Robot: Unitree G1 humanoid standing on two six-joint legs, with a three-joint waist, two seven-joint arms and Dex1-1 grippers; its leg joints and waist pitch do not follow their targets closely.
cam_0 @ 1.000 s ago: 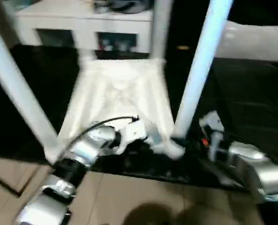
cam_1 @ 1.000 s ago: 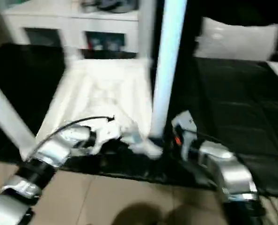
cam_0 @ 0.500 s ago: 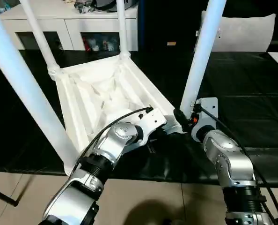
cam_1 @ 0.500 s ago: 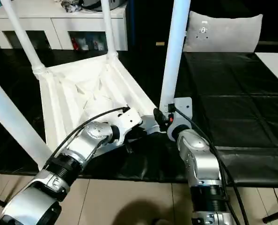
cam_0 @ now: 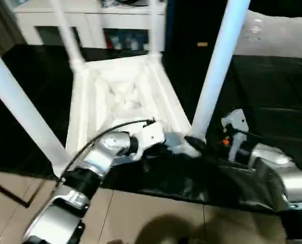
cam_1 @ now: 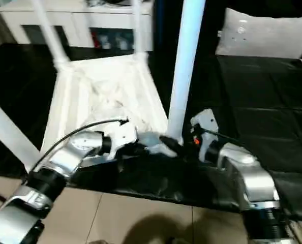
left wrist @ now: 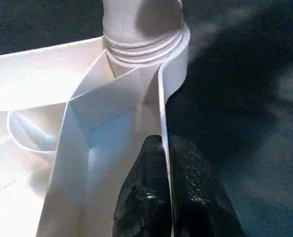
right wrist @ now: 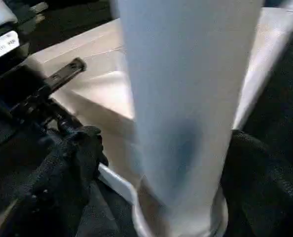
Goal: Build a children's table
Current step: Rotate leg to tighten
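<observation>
I count four legs on the table (cam_0: 123,96); my left gripper (left wrist: 164,163) pinches its rim, right gripper (right wrist: 156,163) spread around one leg (cam_0: 217,71).

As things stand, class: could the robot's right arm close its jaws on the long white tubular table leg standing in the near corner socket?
Probably yes. The right gripper already has its black fingers either side of the long white tubular leg, jaws spread wide, and nothing lies between them and the tube.

A white cabinet (cam_0: 90,20) with glass doors stands beyond the black mat's (cam_0: 273,101) far edge; tan floor (cam_0: 141,218) lies nearest.
</observation>
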